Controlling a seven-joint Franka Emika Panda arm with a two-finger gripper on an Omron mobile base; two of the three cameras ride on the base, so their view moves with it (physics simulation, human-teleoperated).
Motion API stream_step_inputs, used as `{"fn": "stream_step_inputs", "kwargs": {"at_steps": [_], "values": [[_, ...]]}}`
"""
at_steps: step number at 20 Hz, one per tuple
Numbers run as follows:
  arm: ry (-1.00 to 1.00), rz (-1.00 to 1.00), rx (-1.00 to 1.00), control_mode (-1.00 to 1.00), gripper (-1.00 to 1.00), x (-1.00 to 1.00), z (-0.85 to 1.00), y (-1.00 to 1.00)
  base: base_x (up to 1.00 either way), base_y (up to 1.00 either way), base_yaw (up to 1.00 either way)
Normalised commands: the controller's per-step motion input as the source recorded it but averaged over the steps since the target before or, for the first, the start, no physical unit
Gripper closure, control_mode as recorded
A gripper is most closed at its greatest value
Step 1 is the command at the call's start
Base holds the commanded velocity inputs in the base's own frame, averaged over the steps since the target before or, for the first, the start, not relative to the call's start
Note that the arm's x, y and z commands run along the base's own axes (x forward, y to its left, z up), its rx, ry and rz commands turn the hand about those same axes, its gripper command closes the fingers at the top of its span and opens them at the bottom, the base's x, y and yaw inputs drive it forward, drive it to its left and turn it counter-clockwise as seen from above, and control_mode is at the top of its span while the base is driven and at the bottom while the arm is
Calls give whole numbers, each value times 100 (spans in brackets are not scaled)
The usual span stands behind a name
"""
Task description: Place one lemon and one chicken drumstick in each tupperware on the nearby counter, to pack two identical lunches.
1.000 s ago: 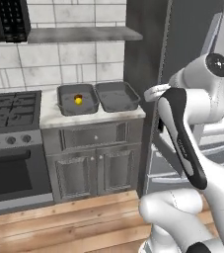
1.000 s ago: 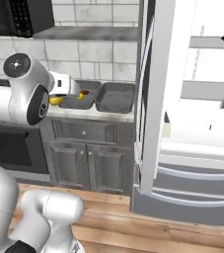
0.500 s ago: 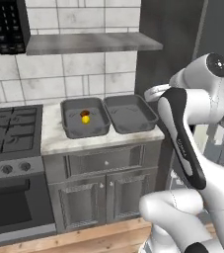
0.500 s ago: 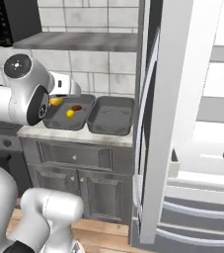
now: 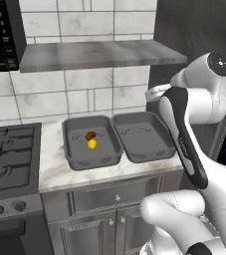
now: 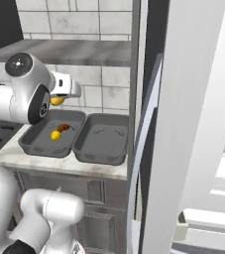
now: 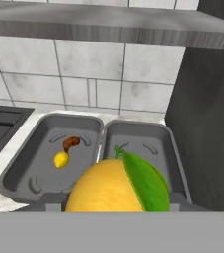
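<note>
Lemon number two point(image 7: 114, 187) sits large at the bottom centre of the hand view, green leaf to its right, clamped between the half-open jaws of the gripper point(image 6: 58, 99); in the right base view it shows as a yellow spot at centre left, just under the white hand. Over the last second the whole scene has slid and grown in both base views, so the base has driven closer to the counter point(image 5: 59, 172) while the grip has not altered. Two grey tubs now lie side by side at the middle of the left base view. The left tub point(image 5: 70, 154) already holds a small lemon point(image 5: 92, 144) with a chicken drumstick point(image 5: 90, 135) touching it just behind, so that lunch looks packed. The right tub point(image 5: 157, 149) looks bare in all three views. My reading is that the carried lemon belongs in the right tub, which now lies straight ahead of the hand and below it; a second drumstick would then be needed.
</note>
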Motion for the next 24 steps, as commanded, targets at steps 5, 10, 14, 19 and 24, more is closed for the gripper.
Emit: {"fn": "stream_step_inputs", "kwargs": {"at_steps": [5,10,14,19,24], "values": [[0,0,0,100,100,0,0,0,36,0,-7],[0,-2,-1,-100,100,6,-10,0,28,0,-8],[1,-6,-7,-100,100,27,-64,4,0,0,0],[6,-1,-6,-100,100,21,-65,12,0,0,0],[14,0,-5,-100,100,17,-71,0,0,0,0]]}}
